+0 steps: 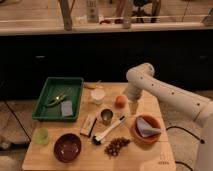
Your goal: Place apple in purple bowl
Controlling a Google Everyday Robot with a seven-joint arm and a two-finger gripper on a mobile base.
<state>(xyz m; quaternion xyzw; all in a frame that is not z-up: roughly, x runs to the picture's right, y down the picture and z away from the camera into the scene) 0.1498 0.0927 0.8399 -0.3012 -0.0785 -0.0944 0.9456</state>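
On the pale wooden table (90, 160), the small round orange-red apple (120, 101) sits near the back edge, just right of a short white cup (98, 95), while the white arm's gripper (133, 107) hangs pointing down close beside the apple's right side and above the orange-brown terracotta bowl (135, 132) holding a grey cloth (146, 126). The round, glossy maroon-purple bowl (67, 147) stands well apart at the front left, below the green rectangular plastic tray (48, 95). Between them lie a small metal cup (106, 116), a black-and-white utensil (108, 131) and a cluster of dark brownish grapes (116, 145).
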